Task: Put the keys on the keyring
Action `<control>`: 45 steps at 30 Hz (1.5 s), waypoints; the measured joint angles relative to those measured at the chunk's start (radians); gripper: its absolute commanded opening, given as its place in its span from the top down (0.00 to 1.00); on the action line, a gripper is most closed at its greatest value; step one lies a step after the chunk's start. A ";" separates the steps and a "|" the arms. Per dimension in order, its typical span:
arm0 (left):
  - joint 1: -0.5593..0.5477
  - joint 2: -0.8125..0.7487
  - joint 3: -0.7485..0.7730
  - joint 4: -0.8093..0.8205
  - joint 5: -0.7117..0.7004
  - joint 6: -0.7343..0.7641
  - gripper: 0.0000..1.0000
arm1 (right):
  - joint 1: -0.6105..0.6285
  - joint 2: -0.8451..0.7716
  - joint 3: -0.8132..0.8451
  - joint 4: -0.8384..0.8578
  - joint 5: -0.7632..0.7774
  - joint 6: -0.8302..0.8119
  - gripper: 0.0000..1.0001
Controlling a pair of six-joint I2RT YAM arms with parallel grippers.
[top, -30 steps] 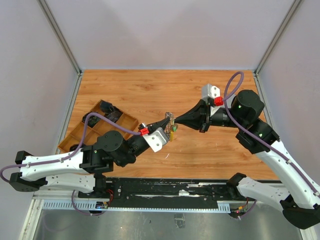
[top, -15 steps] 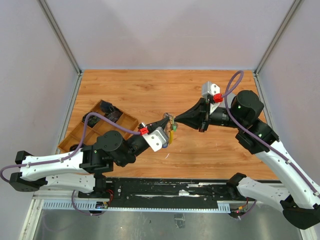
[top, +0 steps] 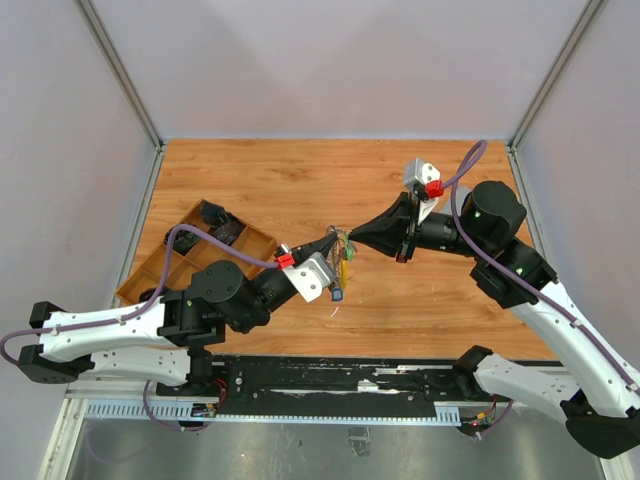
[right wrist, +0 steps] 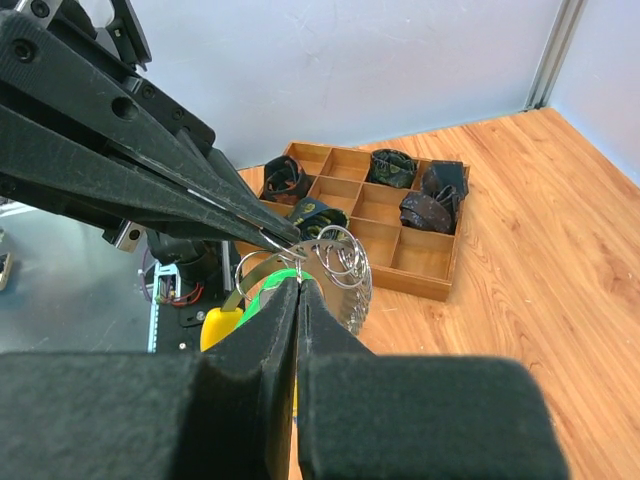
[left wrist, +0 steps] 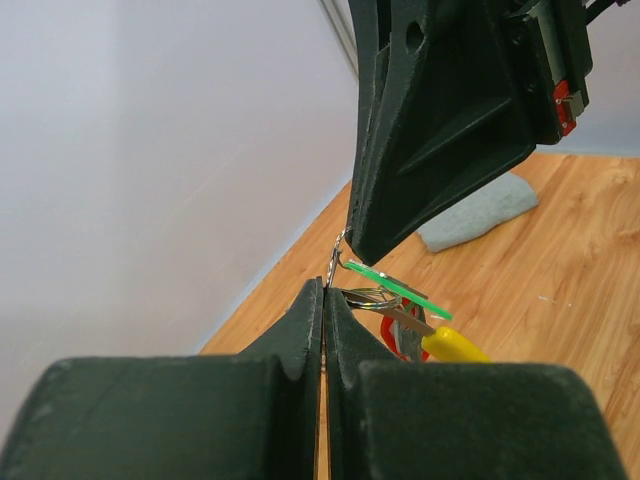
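We see both arms meeting tip to tip above the middle of the wooden table point(top: 280, 180). The left gripper point(left wrist: 324, 292) has its 2 fingers pressed flat together. The thin wire of the keyring point(left wrist: 338, 258) rises from between their tips, so it is clamped on the ring. The right gripper point(right wrist: 293, 285) is likewise closed, with no gap between its fingers. Its tip sits at one end of the green key point(left wrist: 396, 286) and seems to pinch that key, though the contact is too small for us to be certain.

The keyring is held in the air between the 2 tips, clear of the table. From the right wrist view, its coils fan out just beside the left tip. Below it hang a yellow key point(left wrist: 455, 345) and a red key point(left wrist: 408, 345), close beside each other.

A grey cloth point(left wrist: 476, 210) lies on the table beyond them. A wooden tray point(right wrist: 418, 255) of compartments sits at the table's left side, and several compartments hold dark bundles point(right wrist: 284, 178).
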 measured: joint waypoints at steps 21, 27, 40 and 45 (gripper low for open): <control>-0.002 -0.006 -0.003 -0.001 0.013 -0.007 0.99 | 0.000 0.040 0.015 -0.045 0.053 0.087 0.62; -0.002 -0.017 -0.004 0.003 0.037 -0.043 1.00 | 0.000 -0.042 0.015 -0.048 0.098 0.012 0.56; -0.002 -0.098 -0.081 0.119 0.160 -0.272 1.00 | 0.000 -0.112 0.075 -0.185 0.030 -0.249 0.58; -0.003 -0.120 -0.154 0.219 0.211 -0.381 1.00 | 0.000 -0.092 0.126 -0.249 -0.048 -0.289 0.73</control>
